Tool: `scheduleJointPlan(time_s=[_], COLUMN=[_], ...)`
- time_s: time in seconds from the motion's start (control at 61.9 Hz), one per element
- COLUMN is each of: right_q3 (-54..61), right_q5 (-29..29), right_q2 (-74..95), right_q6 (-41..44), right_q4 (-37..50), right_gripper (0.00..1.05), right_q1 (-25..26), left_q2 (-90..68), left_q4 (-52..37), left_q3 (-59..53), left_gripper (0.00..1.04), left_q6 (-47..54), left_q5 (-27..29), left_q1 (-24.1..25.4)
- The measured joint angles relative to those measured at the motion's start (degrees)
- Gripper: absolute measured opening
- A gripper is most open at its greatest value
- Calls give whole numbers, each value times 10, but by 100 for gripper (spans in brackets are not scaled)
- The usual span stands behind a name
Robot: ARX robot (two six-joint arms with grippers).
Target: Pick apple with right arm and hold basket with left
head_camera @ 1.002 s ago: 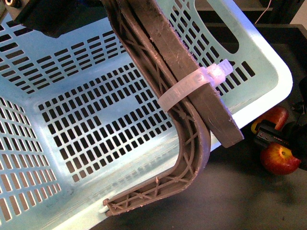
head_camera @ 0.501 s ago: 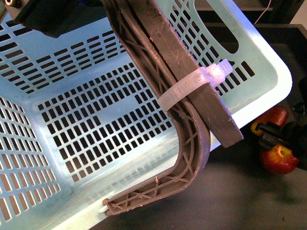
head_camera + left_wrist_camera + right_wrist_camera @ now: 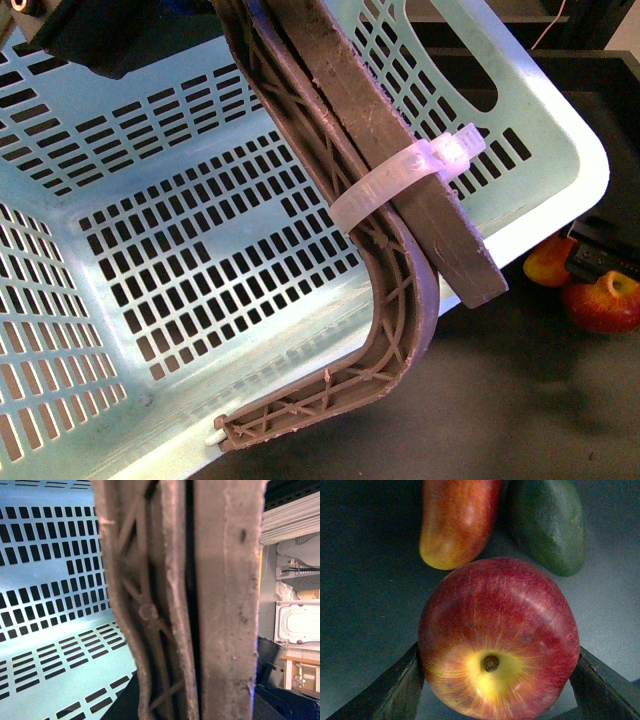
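The aqua slotted basket [image 3: 150, 250] fills most of the front view, tilted up toward the camera. Its brown ribbed handle [image 3: 390, 230], bound with a white zip tie [image 3: 400, 175], crosses the middle. My left gripper [image 3: 100, 40] shows as a dark body at the top left and is shut on the basket. In the left wrist view the handle [image 3: 200, 600] fills the middle and hides most of the fingers. The red apple [image 3: 495, 630] with its yellow stem patch sits between my right gripper's [image 3: 497, 680] dark fingers [image 3: 395, 690], which are shut on it. In the front view the apple [image 3: 605, 303] is at the far right, beside the basket.
An elongated red-and-yellow fruit [image 3: 457, 520] and a dark green fruit [image 3: 550, 525] lie on the dark tabletop [image 3: 480, 400] just beyond the apple. The red-and-yellow fruit [image 3: 548, 262] sits close to the basket's right rim. White boxes [image 3: 300, 620] stand off the table.
My right gripper has moved right and slightly up with the apple, covering more of the red-and-yellow fruit. The basket and left arm have not moved.
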State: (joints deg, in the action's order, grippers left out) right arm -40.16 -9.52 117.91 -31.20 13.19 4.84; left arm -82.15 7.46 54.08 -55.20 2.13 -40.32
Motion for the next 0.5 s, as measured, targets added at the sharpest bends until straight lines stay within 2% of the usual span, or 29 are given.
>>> scheduleJointPlan(time_s=[0.275, 0.501], right_q3=[51, 57], right_q5=[-59, -74], right_q2=[-202, -316], right_q6=[-40, -49], right_q4=[37, 43], right_gripper=[71, 71], right_q1=[-34, -76], left_q2=[0, 0], left_q4=[0, 0], left_q3=[0, 0], left_gripper=[16, 16], left_q6=[0, 0], left_q5=[0, 0], left_q1=[0, 0])
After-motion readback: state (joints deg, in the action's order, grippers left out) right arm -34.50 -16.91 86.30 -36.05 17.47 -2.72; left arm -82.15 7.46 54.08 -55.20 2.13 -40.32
